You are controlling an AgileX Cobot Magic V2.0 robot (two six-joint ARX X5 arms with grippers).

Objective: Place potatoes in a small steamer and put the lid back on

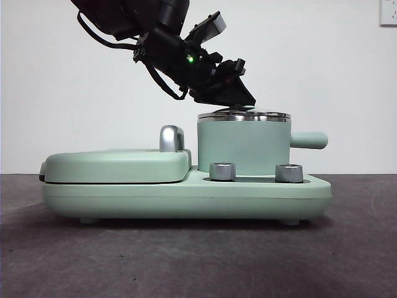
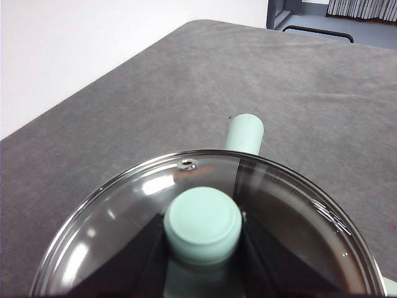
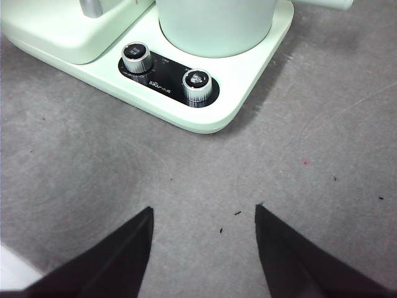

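Observation:
The mint-green small steamer [image 1: 243, 146] stands on the right of the appliance, its stubby handle [image 1: 308, 140] pointing right. The glass lid [image 1: 244, 115] lies at the pot's steel rim. My left gripper [image 1: 239, 102] comes down from the upper left and is shut on the lid's knob. In the left wrist view the jaws of this gripper [image 2: 203, 234] clamp the mint-green knob [image 2: 203, 214] from both sides, with the glass lid [image 2: 124, 217] and its steam hole below. Only a brownish tint shows through the glass; the potato is not clearly visible. My right gripper [image 3: 201, 248] is open and empty over the table.
The flat mint-green griddle cover [image 1: 118, 164] with its chrome handle [image 1: 172, 138] lies left of the pot. Two steel dials [image 1: 223, 171] [image 1: 289, 172] sit on the appliance base [image 1: 186, 198]. They also show in the right wrist view [image 3: 136, 57] [image 3: 196, 85], beyond grey table.

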